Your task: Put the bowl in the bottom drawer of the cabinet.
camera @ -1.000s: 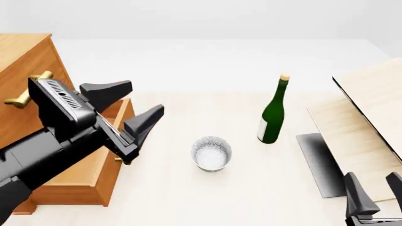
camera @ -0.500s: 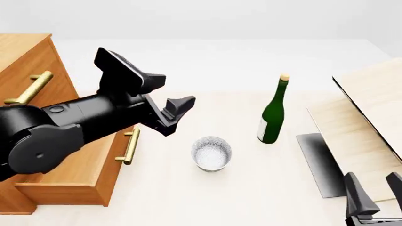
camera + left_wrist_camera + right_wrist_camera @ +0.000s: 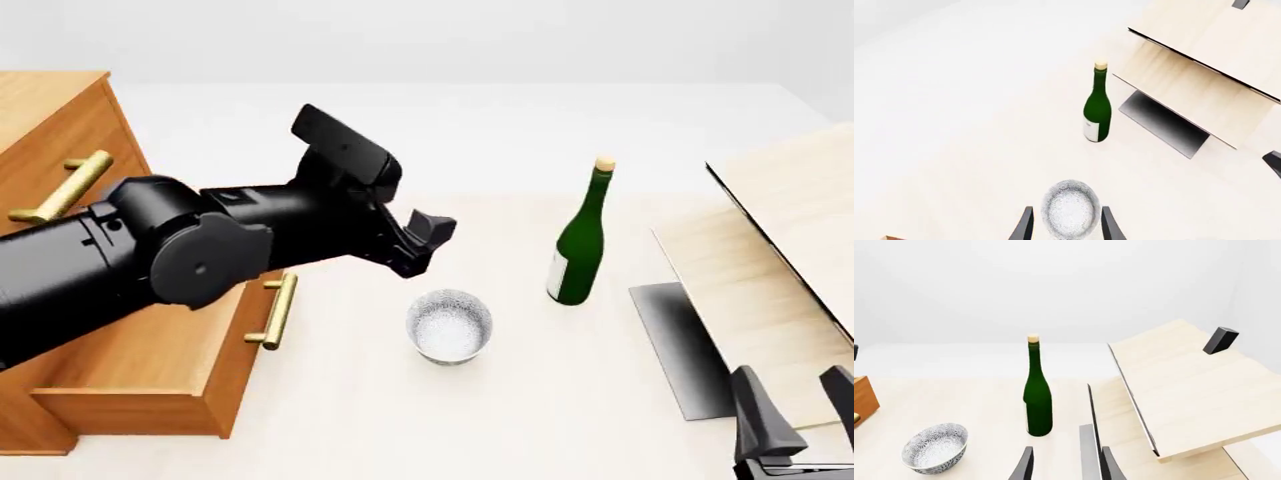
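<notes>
Right hand: idle at the near counter edge, fingers apart, empty.
Left hand: spread wide, straddling the bowl; it should descend squarely and close across the rim.
Bowl: white, grey-speckled, upright (untouched) beside the open bottom drawer.
Bottle: beyond, well clear.

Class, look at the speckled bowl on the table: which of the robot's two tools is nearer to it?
The left tool: it hovers just above and behind the bowl, fingers framing it in its wrist view. The right tool sits far off at the table's near right corner.
</notes>
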